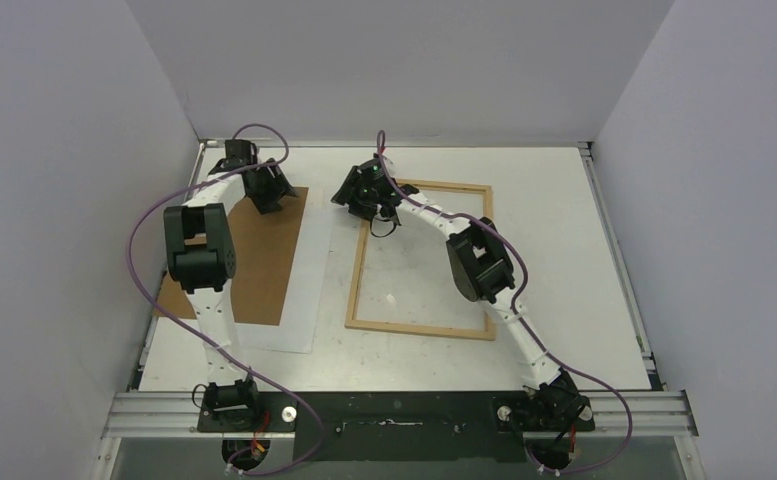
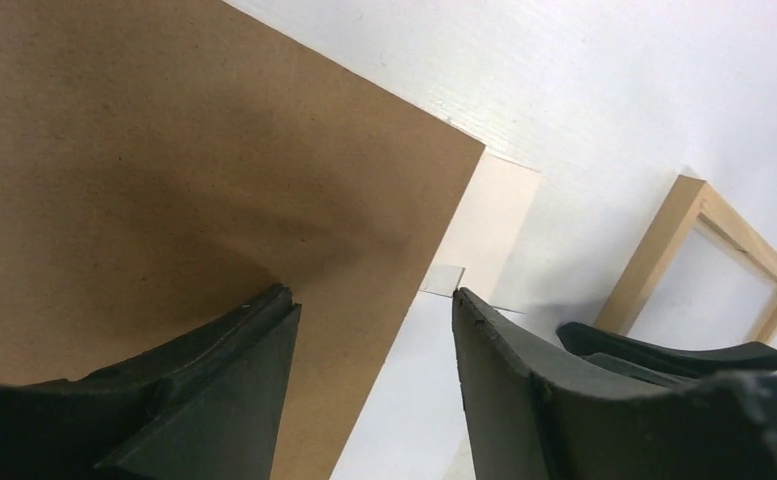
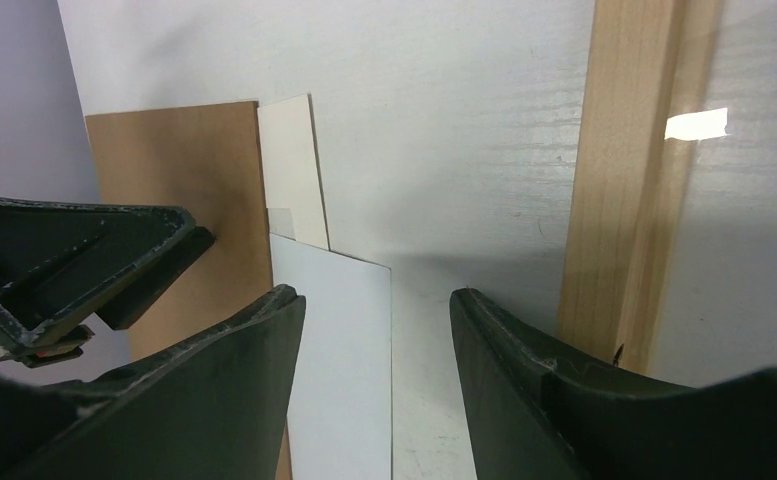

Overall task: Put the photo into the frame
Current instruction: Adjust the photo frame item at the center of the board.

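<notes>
Pincers: you are holding left pincer (image 2: 369,296) and right pincer (image 3: 374,296) both parted, gripping nothing | Where: the photo (image 1: 306,300) is lying white side up on the desk (image 1: 564,250), beside the frame (image 1: 419,326), partly under the backing panel (image 1: 264,260) | Risk: you are risking creasing the thin sheet, or dragging the panel, if pulling it | Writing: none showing

The white table (image 1: 574,260) carries three flat things: the frame (image 1: 419,327) near its centre, the photo (image 1: 309,290) white side up at the frame's 9 o'clock, and a brown backing panel (image 1: 254,260) overlapping the photo's 9 o'clock edge.
</notes>
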